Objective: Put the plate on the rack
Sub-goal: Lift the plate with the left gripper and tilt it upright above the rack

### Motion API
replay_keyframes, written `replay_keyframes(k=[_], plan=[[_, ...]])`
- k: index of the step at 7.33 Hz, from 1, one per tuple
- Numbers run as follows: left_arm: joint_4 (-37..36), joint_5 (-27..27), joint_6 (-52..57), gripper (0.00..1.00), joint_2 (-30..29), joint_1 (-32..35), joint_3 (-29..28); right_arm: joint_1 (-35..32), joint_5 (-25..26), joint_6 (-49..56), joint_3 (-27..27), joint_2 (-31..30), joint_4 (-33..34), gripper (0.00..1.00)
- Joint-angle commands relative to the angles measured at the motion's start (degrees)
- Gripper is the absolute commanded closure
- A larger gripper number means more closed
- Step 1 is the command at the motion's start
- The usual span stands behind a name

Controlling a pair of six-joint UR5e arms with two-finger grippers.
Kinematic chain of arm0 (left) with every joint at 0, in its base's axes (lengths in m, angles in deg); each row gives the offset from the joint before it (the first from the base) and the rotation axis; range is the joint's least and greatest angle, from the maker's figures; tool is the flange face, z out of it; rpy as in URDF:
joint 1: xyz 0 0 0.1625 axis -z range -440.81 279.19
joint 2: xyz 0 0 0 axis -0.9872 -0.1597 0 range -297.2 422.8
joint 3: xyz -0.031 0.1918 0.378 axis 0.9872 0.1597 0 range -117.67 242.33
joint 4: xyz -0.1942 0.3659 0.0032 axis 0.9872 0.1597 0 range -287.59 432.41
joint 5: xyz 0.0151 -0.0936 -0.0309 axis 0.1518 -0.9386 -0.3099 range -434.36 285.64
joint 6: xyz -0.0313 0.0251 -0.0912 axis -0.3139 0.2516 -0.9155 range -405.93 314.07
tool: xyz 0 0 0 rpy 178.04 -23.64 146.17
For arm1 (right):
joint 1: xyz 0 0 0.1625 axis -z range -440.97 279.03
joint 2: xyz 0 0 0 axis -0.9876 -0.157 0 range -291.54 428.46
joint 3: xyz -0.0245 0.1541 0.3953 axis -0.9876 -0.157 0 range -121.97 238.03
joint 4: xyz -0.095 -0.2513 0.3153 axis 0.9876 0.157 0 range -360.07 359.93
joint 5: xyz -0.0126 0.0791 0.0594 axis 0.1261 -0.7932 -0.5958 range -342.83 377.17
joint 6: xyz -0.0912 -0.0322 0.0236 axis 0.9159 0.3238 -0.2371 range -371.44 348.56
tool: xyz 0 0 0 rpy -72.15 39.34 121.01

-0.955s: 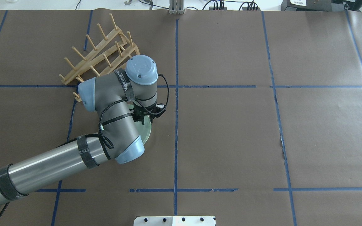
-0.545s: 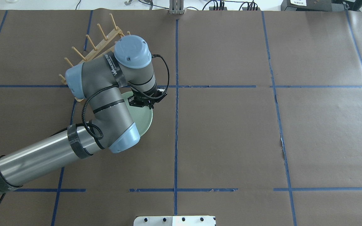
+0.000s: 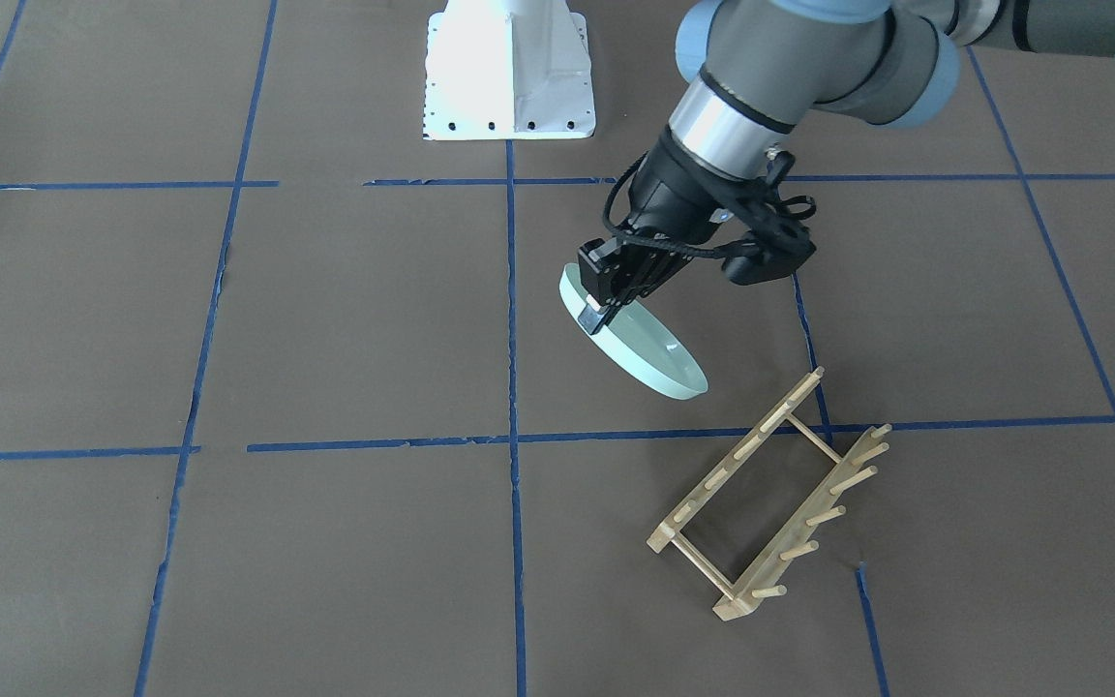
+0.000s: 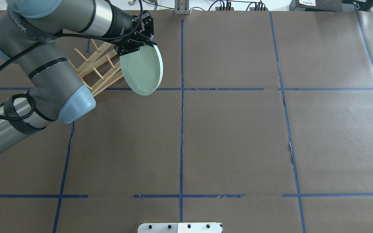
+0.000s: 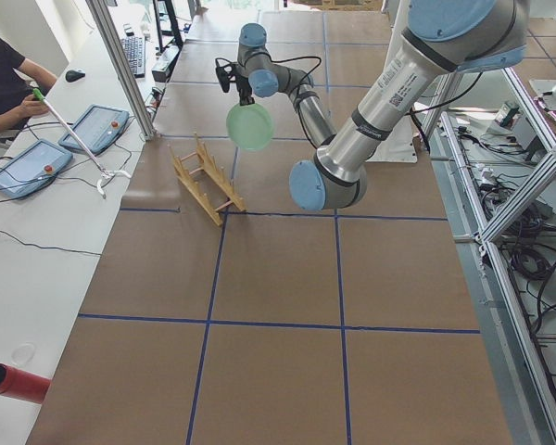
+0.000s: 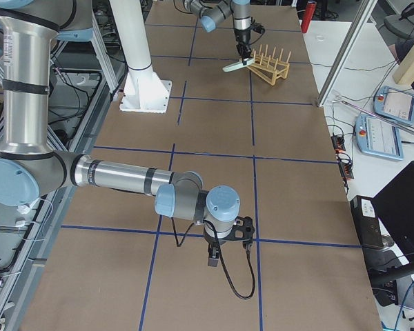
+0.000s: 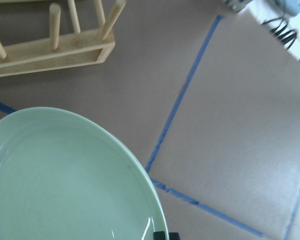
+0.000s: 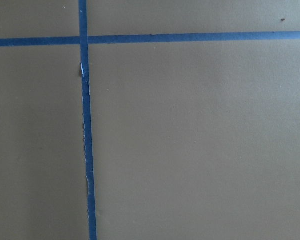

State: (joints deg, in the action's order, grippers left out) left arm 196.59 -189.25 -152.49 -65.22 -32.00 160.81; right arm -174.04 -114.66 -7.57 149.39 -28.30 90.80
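My left gripper [image 4: 131, 48] is shut on the rim of the pale mint-green plate [image 4: 142, 71] and holds it tilted in the air. The wooden rack [image 4: 99, 69] lies on the table just left of the plate, partly hidden by my left arm. In the front-facing view the left gripper [image 3: 606, 305] holds the plate [image 3: 640, 344] above the table, up and left of the rack [image 3: 770, 499]. The left wrist view shows the plate [image 7: 65, 185] below the rack's end [image 7: 50, 50]. My right gripper [image 6: 210, 261] hangs low over the table far from both; I cannot tell whether it is open or shut.
The table is brown paper with blue tape lines [image 4: 181, 129]. The white robot base [image 3: 509, 68] stands at the near edge. Past the table's far edge is a desk with tablets [image 5: 37, 167] and a seated operator [image 5: 5, 79].
My left arm has lifted the plate off the table, swung it away from the robot and tilted it on edge beside the rack's right end.
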Motion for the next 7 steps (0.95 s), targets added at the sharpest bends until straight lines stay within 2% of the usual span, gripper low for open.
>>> replay_keyframes(k=[1, 2, 3, 4, 7], plan=[[22.28, 0.72, -6.11, 1.00, 7.34, 5.13, -1.17, 0.00, 0.00, 0.00, -0.04, 0.00, 0.00, 0.00], [27.81, 4.90, -8.11, 1.00, 7.18, 7.50, -2.22, 0.00, 0.00, 0.00, -0.04, 0.00, 0.00, 0.00], [36.57, 11.38, -10.92, 1.00, 7.17, 7.61, -5.80, 0.00, 0.00, 0.00, -0.04, 0.00, 0.00, 0.00], [42.40, 14.49, -11.12, 1.00, 7.09, 7.44, -10.10, 0.00, 0.00, 0.00, 0.05, 0.00, 0.00, 0.00], [45.09, 14.61, -6.14, 1.00, 6.65, 8.05, -16.72, 0.00, 0.00, 0.00, -0.04, 0.00, 0.00, 0.00]])
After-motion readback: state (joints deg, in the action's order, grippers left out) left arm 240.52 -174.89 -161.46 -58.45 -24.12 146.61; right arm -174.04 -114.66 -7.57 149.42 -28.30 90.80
